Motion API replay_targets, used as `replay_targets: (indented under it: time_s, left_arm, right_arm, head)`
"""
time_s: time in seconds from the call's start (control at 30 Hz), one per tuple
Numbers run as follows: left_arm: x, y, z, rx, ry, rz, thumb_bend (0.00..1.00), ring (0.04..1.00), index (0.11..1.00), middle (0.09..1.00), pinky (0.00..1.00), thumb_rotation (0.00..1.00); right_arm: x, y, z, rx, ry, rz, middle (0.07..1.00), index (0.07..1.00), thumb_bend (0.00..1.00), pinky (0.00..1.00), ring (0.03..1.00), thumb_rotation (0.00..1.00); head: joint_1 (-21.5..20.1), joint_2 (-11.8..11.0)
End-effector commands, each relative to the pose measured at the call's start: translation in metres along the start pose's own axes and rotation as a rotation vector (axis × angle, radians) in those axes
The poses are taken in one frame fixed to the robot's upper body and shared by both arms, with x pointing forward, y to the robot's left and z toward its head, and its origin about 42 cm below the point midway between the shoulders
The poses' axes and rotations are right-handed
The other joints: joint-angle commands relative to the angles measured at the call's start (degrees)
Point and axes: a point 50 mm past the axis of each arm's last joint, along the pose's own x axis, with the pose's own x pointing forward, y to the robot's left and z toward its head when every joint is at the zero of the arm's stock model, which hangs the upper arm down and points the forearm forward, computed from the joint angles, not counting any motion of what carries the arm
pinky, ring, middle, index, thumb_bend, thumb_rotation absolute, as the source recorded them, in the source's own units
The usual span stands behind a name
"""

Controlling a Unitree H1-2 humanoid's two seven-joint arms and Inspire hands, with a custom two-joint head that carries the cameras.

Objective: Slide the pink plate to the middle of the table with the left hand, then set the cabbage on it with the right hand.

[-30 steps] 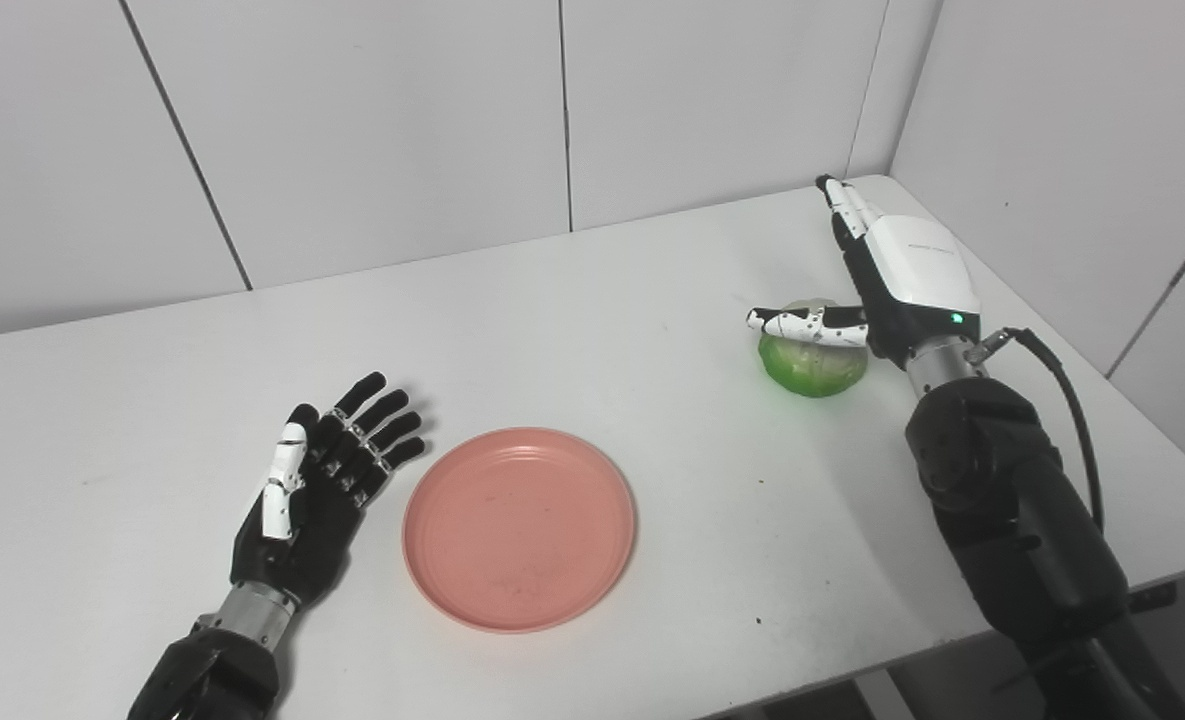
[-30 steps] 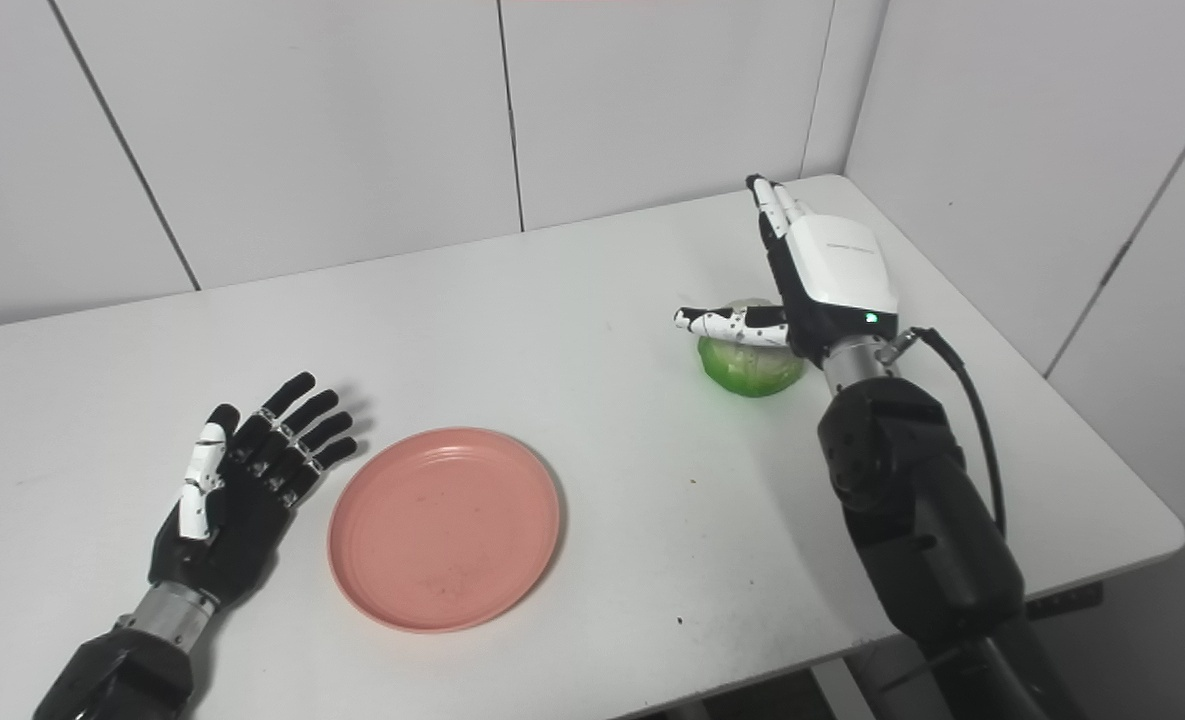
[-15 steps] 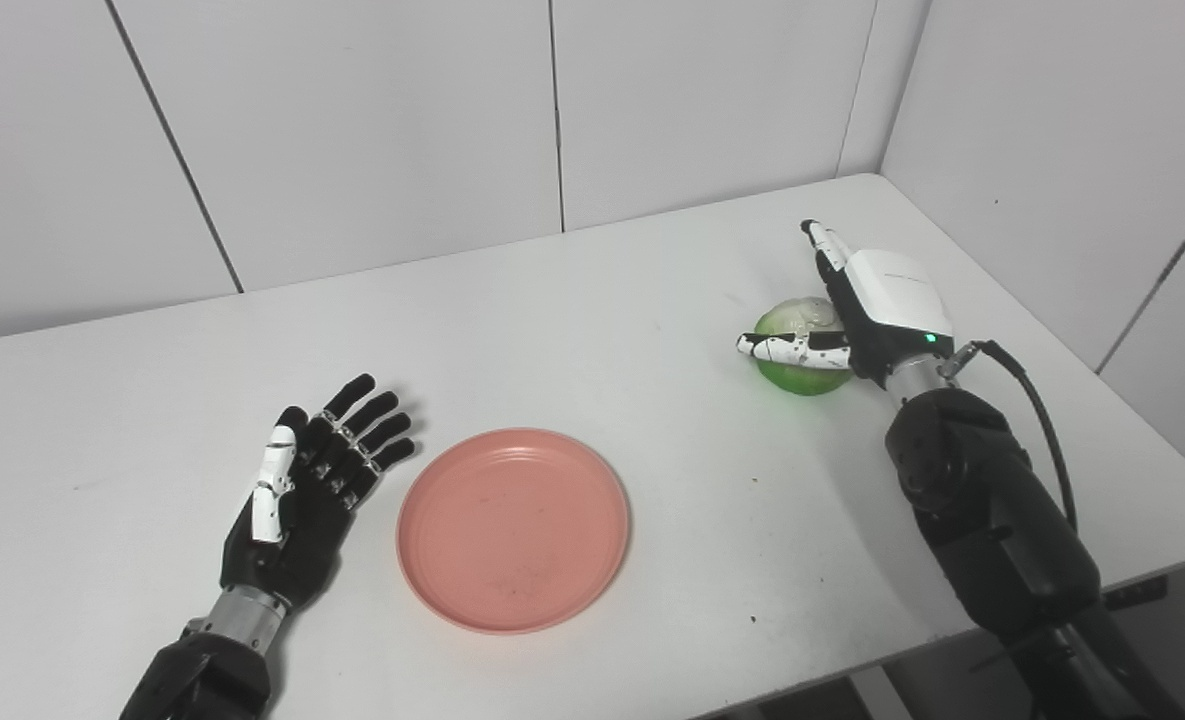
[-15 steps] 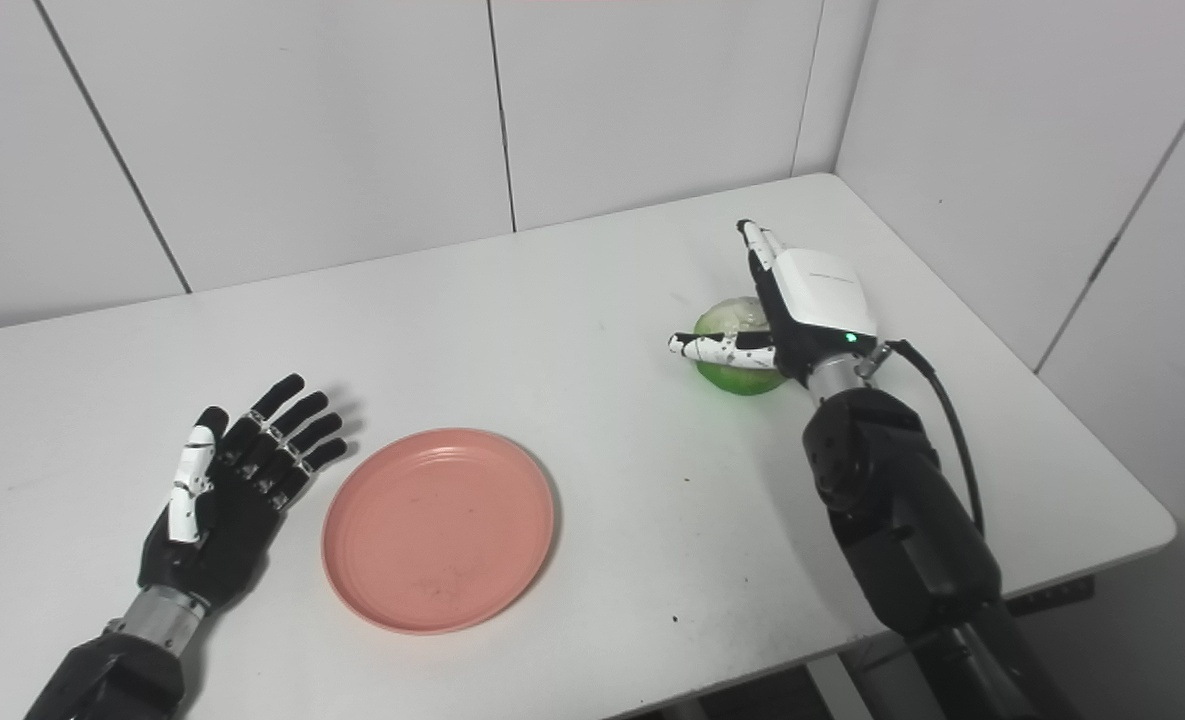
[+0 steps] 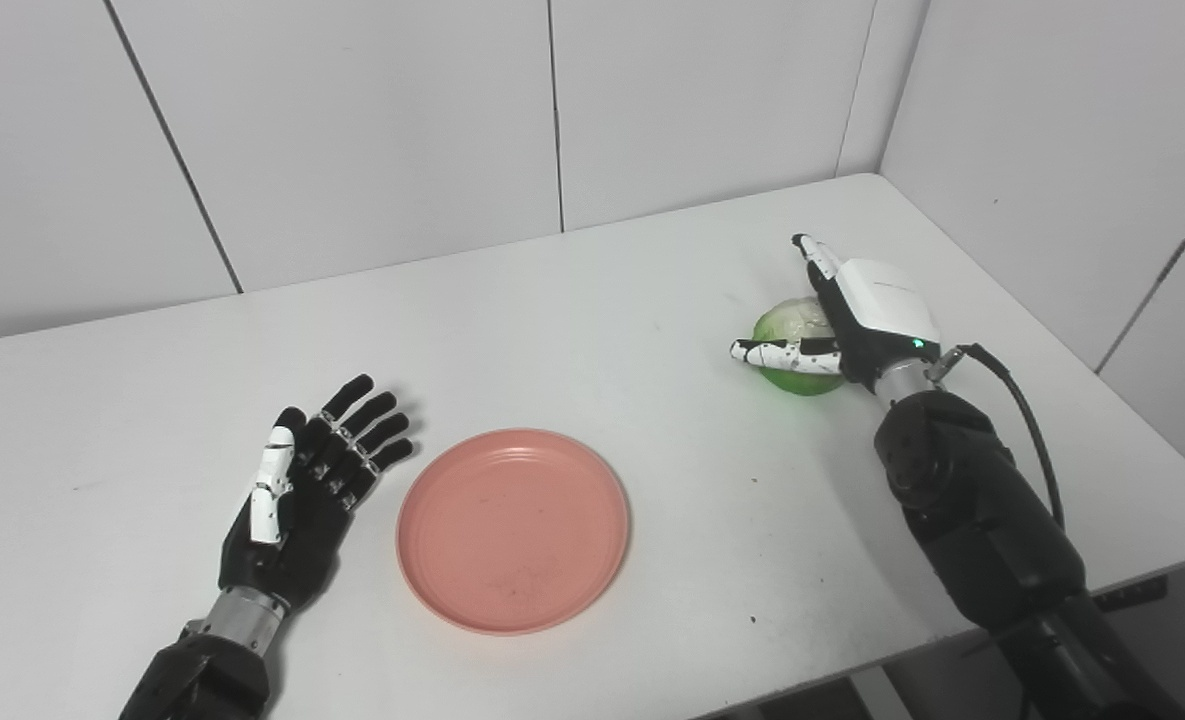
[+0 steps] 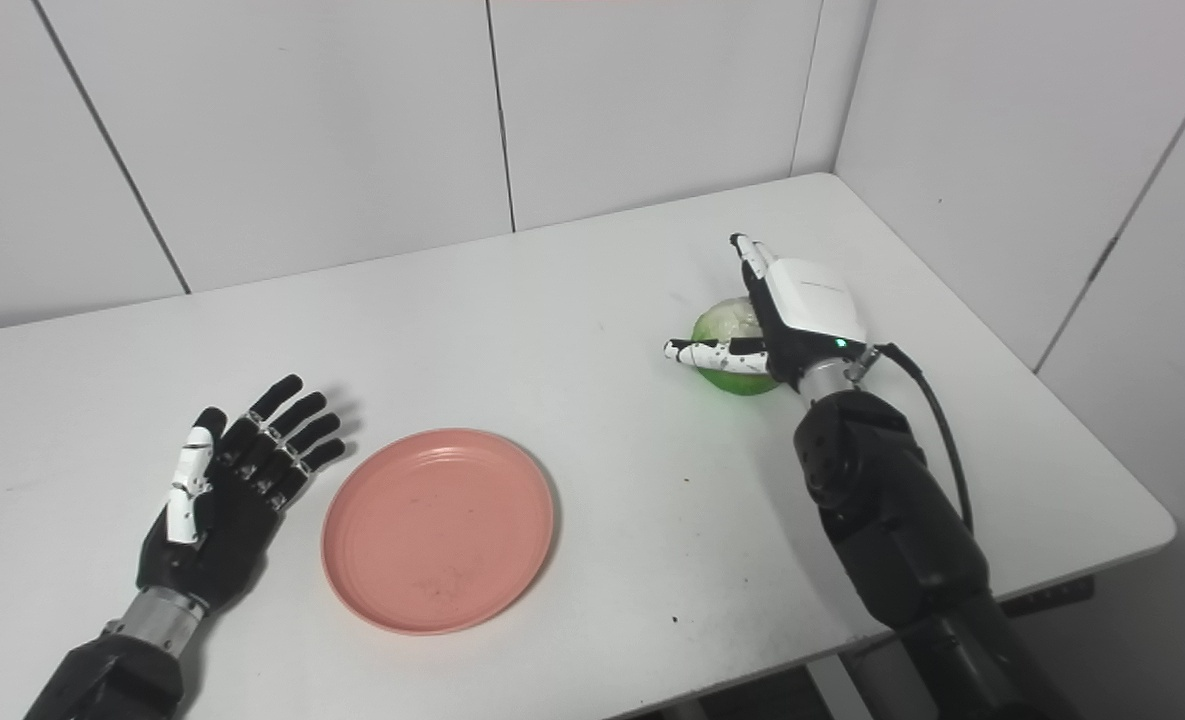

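Note:
The pink plate (image 5: 513,529) lies flat near the table's front, a bit left of centre. My left hand (image 5: 312,490) rests palm up just left of it, open, fingers spread and not touching the rim. The green cabbage (image 5: 790,336) sits on the table at the right. My right hand (image 5: 857,315) is low beside the cabbage's right side, open, with its thumb stretched across the front and its fingers pointing away past the far side. The palm hides the cabbage's right part. Contact between hand and cabbage cannot be judged.
The white table (image 5: 602,300) meets wall panels at the back and right. Its front edge runs close below the plate, and its right edge lies just beyond my right forearm (image 5: 972,500). A few dark specks dot the surface near the front.
My right hand has come down and nearer, from above the cabbage to beside it, thumb now lower across its front. The view shifted slightly. Left hand and plate have stayed put.

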Motion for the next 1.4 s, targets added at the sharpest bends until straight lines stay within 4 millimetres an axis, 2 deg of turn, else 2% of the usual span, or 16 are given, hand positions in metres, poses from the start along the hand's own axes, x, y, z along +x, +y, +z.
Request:
replay_targets:
  time_s: [0.0,0.53,0.73,0.83,0.87,0.9,1.0,1.03,1.07,1.1,1.13,1.17,1.27,1.37]
  left_arm:
    - [-0.021,0.017,-0.026,-0.008,0.126,0.094,0.48,0.819,0.822,0.832,0.81,1.00]
    - [-0.022,0.015,-0.023,-0.007,0.124,0.087,0.48,0.820,0.821,0.832,0.81,1.00]
    - [-0.022,0.015,-0.024,-0.012,0.124,0.083,0.48,0.825,0.825,0.837,0.81,1.00]
    - [-0.022,0.014,-0.024,-0.009,0.125,0.085,0.48,0.824,0.825,0.836,0.81,1.00]
    - [-0.022,0.014,-0.024,-0.008,0.126,0.086,0.47,0.822,0.824,0.835,0.81,1.00]
    - [-0.022,0.014,-0.024,-0.009,0.126,0.086,0.47,0.821,0.823,0.834,0.81,1.00]
    - [-0.022,0.014,-0.024,-0.014,0.126,0.084,0.47,0.821,0.824,0.834,0.81,1.00]
    - [-0.022,0.014,-0.024,-0.014,0.125,0.083,0.47,0.821,0.824,0.834,0.81,1.00]
    - [-0.022,0.014,-0.024,-0.013,0.125,0.081,0.47,0.821,0.826,0.835,0.81,1.00]
    - [-0.022,0.014,-0.024,-0.011,0.126,0.082,0.47,0.821,0.826,0.836,0.81,1.00]
    - [-0.022,0.014,-0.024,-0.011,0.126,0.083,0.47,0.820,0.824,0.833,0.81,1.00]
    - [-0.022,0.013,-0.024,-0.012,0.126,0.083,0.47,0.820,0.823,0.833,0.81,1.00]
    - [-0.022,0.013,-0.024,-0.009,0.124,0.078,0.47,0.823,0.827,0.836,0.81,1.00]
    - [-0.022,0.014,-0.024,-0.010,0.123,0.079,0.47,0.821,0.825,0.835,0.80,1.00]
  right_arm:
    - [0.012,-0.026,0.008,-0.010,-0.035,-0.083,0.945,0.961,1.00,0.82,0.914,0.71]
    - [0.022,-0.019,0.001,0.018,0.015,-0.057,0.923,0.939,1.00,0.79,0.890,0.63]
    - [0.024,-0.017,-0.001,0.021,0.030,-0.059,0.887,0.898,1.00,0.74,0.844,0.53]
    - [0.024,-0.017,0.001,0.029,0.037,-0.067,0.844,0.847,1.00,0.69,0.794,0.45]
    - [0.024,-0.017,0.002,0.034,0.040,-0.069,0.795,0.793,0.99,0.64,0.739,0.38]
    - [0.024,-0.017,0.002,0.054,0.042,-0.067,0.778,0.775,0.98,0.62,0.721,0.35]
    - [0.024,-0.016,0.003,0.086,0.045,-0.063,0.633,0.691,0.92,0.49,0.569,0.23]
    - [0.025,-0.014,0.003,0.089,0.048,-0.059,0.612,0.678,0.91,0.47,0.548,0.22]
    - [0.025,-0.013,0.003,0.090,0.051,-0.056,0.555,0.590,0.86,0.40,0.483,0.20]
    - [0.026,-0.011,0.003,0.085,0.053,-0.053,0.545,0.574,0.85,0.39,0.471,0.20]
    - [0.027,-0.009,0.003,0.077,0.054,-0.050,0.453,0.515,0.80,0.30,0.371,0.19]
    - [0.027,-0.007,0.002,0.071,0.055,-0.049,0.428,0.499,0.79,0.28,0.345,0.19]
    - [0.029,-0.004,0.002,0.063,0.061,-0.043,0.376,0.467,0.75,0.22,0.295,0.17]
    - [0.028,-0.004,0.002,0.060,0.059,-0.038,0.377,0.461,0.70,0.23,0.299,0.17]
  head:
    - [0.01,0.04]
    - [0.32,0.81]
    - [0.36,0.84]
    - [0.36,0.84]
    - [0.36,0.84]
    - [0.36,0.84]
    - [0.55,0.84]
    - [0.56,0.84]
    - [0.56,0.84]
    - [0.58,0.86]
    - [0.58,0.86]
    - [0.58,0.86]
    - [0.56,0.90]
    - [0.57,0.86]
